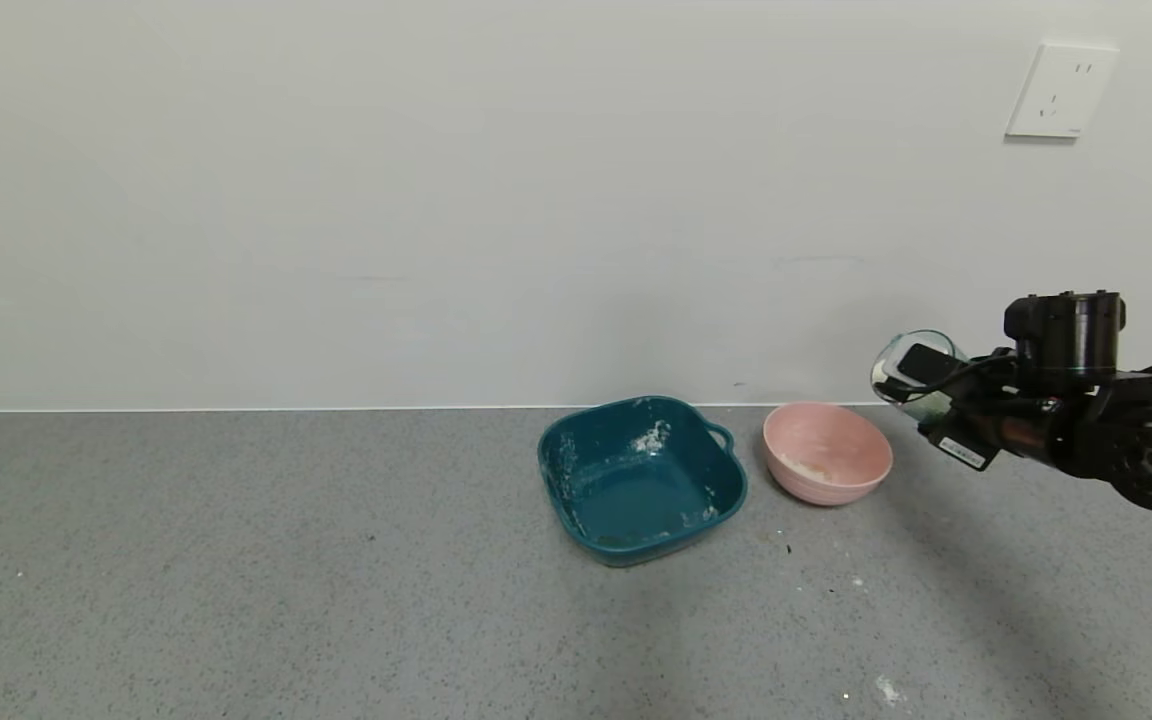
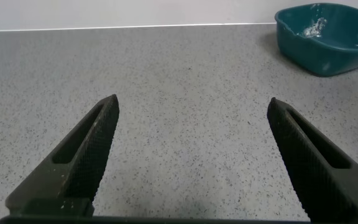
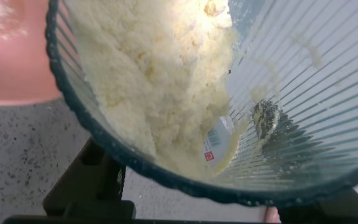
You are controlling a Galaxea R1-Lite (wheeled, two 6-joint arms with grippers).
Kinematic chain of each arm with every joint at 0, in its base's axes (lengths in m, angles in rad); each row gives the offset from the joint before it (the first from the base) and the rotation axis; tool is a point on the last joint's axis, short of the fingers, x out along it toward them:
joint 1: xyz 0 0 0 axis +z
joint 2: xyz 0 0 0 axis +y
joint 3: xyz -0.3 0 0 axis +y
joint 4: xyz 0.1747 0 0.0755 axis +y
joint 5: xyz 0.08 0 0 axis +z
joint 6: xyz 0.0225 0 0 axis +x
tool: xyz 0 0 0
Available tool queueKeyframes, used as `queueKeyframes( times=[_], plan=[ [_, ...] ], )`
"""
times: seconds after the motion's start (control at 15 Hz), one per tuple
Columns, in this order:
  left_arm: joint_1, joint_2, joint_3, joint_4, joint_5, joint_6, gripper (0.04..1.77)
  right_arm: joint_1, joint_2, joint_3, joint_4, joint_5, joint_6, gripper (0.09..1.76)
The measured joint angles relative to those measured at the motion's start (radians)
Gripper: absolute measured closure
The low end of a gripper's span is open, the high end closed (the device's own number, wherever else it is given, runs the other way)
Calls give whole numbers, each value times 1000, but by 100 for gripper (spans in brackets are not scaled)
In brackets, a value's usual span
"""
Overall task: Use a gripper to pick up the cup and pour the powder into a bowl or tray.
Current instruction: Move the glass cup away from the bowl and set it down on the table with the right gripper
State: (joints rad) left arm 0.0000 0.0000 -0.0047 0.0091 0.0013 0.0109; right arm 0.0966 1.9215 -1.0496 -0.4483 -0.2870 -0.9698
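Just right of the pink bowl [image 1: 827, 466], above the counter [image 1: 236, 580]: right tool [image 1: 921, 385] clamped on the cup [image 1: 911, 372], tipped bowlward. Powder [image 3: 154, 81] sliding to the rim, mostly unpoured. Pickup done, pour ending. Left tool [image 2: 191, 118] wide, idle.

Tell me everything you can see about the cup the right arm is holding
The cup is a small translucent blue-green tumbler with fine vertical ribs, plastic by its look. The right gripper clamps it in the air, up and to the right of the pink bowl, tipped on its side with the mouth toward the bowl. In the right wrist view, clumpy white powder lies heaped along its wall up to the rim, and a small label shows through the base. Only the gripper's fingers touch it.
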Motion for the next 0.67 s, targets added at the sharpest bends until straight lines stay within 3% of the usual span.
queueKeyframes(
  times=[0.67],
  plan=[
    [0, 0, 0, 0, 0, 0, 9, -58, -169, 183, -13, 127, 458, 54]
  ],
)
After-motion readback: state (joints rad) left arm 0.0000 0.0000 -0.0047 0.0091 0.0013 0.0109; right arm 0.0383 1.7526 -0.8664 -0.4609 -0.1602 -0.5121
